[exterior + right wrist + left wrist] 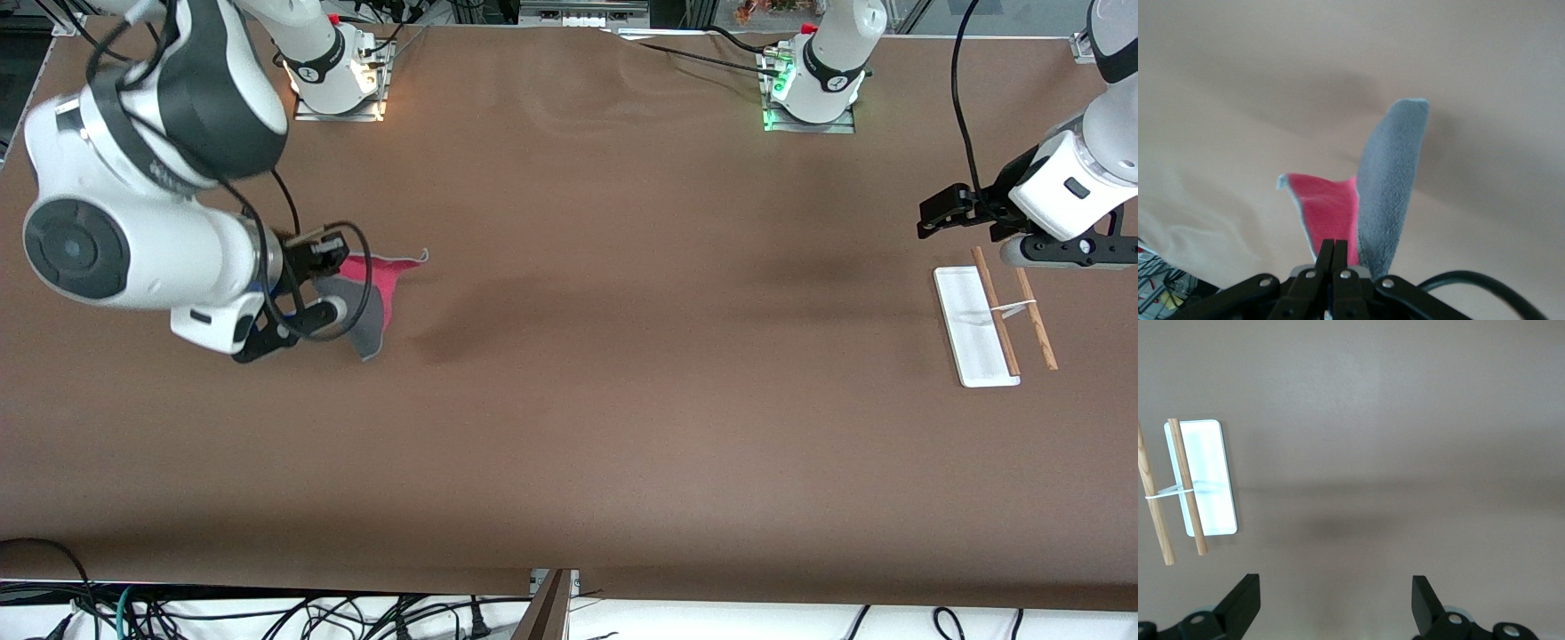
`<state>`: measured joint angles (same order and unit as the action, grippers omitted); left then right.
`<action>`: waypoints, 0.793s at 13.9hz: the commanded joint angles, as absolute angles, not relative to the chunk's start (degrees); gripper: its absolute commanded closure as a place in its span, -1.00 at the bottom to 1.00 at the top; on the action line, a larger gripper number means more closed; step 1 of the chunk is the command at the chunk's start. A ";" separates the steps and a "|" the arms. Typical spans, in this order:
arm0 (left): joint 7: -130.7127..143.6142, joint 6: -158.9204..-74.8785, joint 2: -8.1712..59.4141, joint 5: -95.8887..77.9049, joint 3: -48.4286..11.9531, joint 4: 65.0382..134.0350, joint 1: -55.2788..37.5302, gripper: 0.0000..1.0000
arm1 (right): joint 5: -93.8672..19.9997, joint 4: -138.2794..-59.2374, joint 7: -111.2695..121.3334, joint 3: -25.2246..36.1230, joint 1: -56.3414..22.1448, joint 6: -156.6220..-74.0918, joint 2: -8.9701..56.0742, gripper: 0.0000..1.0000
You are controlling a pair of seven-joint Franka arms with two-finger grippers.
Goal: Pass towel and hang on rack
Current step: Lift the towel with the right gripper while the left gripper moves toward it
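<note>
The towel [372, 286] is pink-red on one face and grey on the other. It hangs from my right gripper [331, 283], which is shut on one edge of it, above the table at the right arm's end. In the right wrist view the towel [1386, 180] sticks out past the closed gripper [1333, 251]. The rack [974, 331] stands at the left arm's end, with a white base and two wooden rods [997, 311]. My left gripper [933, 218] is open and empty in the air beside the rack. The left wrist view shows the rack [1210, 480] off to one side of that gripper [1335, 600].
The table is covered with a brown cloth [622, 400]. Both arm bases [813, 89] stand along the edge farthest from the front camera. Cables lie below the table's near edge.
</note>
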<state>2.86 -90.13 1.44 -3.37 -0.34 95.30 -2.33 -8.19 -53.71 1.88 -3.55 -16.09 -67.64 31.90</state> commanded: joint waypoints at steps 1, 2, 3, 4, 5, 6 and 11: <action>1.23 -87.46 2.37 -9.55 -0.62 93.60 -1.85 -1.00 | -12.88 -54.40 -6.73 -5.89 -16.17 -66.80 28.92 1.00; 1.14 -86.84 3.07 -10.62 -0.62 93.60 -1.93 -1.00 | -17.18 -54.40 -11.47 -5.98 -16.17 -67.41 28.83 1.00; 0.97 -85.44 3.42 -10.81 -0.62 93.69 -2.11 -1.00 | -20.71 -54.23 -15.78 -5.98 -16.17 -68.54 28.74 1.00; 0.10 -83.95 3.95 -10.81 -0.70 93.69 -2.81 -1.00 | -23.53 -54.05 -18.87 -5.98 -16.35 -70.29 28.74 1.00; -1.13 -82.80 4.65 -11.25 -1.05 93.78 -2.90 -1.00 | -26.69 -54.05 -22.12 -5.98 -17.04 -71.97 28.83 1.00; -4.27 -82.27 5.18 -13.51 -1.32 94.21 -2.81 -1.00 | -28.89 -53.97 -25.89 -5.98 -17.92 -74.16 28.83 1.00; -18.42 -84.54 12.21 -30.99 -1.41 93.95 -2.90 -1.00 | -36.21 -51.68 -42.60 -5.98 -23.45 -86.63 28.92 1.00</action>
